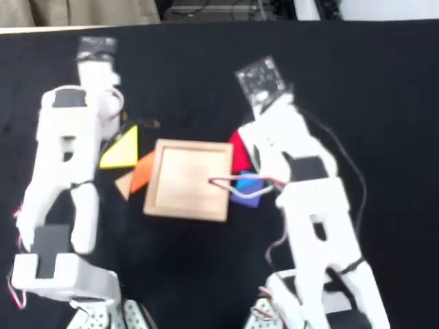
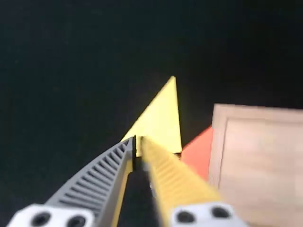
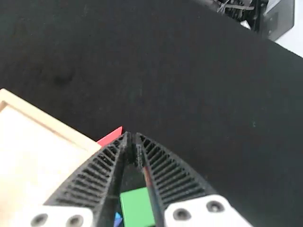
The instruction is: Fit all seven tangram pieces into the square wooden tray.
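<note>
Our left claw (image 2: 137, 144) is closed, tips at the yellow triangle (image 1: 122, 152), left of the empty tray (image 1: 188, 179) at frame centre. We should open wide, straddle its edges, then lift clear over the rim. Our right claw (image 3: 131, 138) is closed too, by the red piece (image 1: 239, 154).

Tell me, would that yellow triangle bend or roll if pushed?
The yellow triangle probably stays stiff: its edges look straight. Lying flat on the table, it should slide, not roll or tip. Being low and flat, it may be awkward to pinch.
</note>
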